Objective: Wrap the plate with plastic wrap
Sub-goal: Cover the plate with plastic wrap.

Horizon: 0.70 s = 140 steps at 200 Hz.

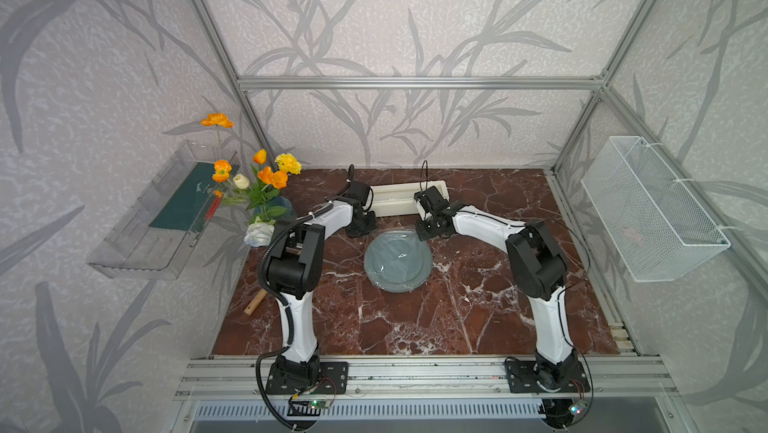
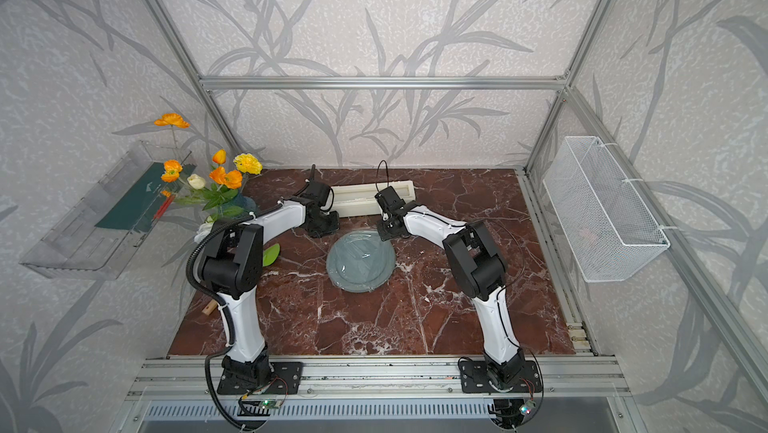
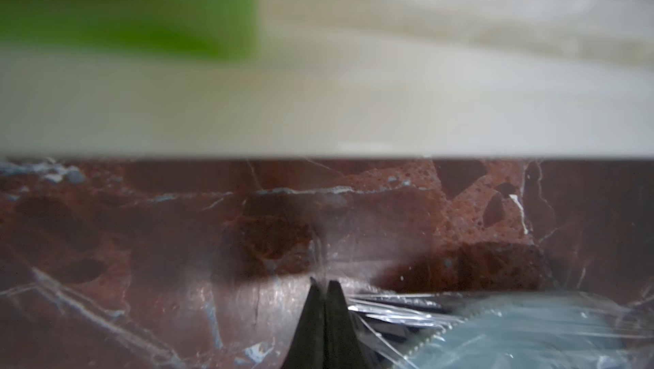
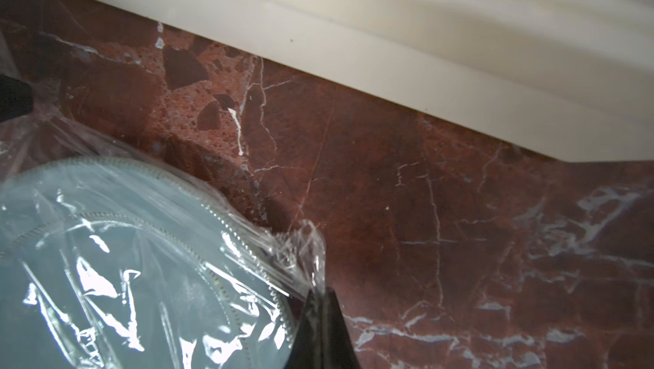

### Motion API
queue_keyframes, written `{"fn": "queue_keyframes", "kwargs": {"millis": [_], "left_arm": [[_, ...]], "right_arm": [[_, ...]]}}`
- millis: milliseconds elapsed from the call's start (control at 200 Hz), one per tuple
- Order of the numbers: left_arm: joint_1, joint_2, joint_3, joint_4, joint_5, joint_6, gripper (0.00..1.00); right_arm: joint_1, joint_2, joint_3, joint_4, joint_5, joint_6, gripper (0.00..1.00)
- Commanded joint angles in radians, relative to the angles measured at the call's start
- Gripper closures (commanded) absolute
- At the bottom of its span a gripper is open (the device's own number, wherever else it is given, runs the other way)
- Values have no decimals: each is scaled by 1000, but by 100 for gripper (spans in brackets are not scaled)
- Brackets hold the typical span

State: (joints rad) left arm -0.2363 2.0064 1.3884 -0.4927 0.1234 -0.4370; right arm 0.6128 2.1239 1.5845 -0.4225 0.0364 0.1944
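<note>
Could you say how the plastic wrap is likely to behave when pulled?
Probably floppy: the plastic wrap lies crinkled over the plate. Likely clingy and tear-prone: it bunches thinly at the right gripper.

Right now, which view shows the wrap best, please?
The right wrist view: the wrap lies crinkled, glinting, over the plate. The left wrist view shows only some glinting folds by the plate's rim; both top views show only faint sheen.

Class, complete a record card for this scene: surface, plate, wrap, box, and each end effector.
surface: red-brown marble table
plate: grey-blue, lying flat mid-table
plastic wrap: crinkled film draped over the plate
dispenser box: cream, behind the plate
left end effector: shut on the plastic wrap
right end effector: shut on the plastic wrap at the plate's edge
</note>
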Motion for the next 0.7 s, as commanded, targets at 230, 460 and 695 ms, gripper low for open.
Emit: {"fn": "queue_keyframes", "kwargs": {"millis": [230, 460, 695], "left_arm": [[-1, 23, 33, -96, -78, 38, 94], [-1, 15, 1, -115, -46, 37, 79], [-1, 6, -16, -124, -7, 34, 68]], "right_arm": [[-15, 51, 19, -34, 18, 0, 100], [-22, 6, -73, -15, -26, 14, 97], [-29, -46, -133, -3, -87, 31, 76]]}}
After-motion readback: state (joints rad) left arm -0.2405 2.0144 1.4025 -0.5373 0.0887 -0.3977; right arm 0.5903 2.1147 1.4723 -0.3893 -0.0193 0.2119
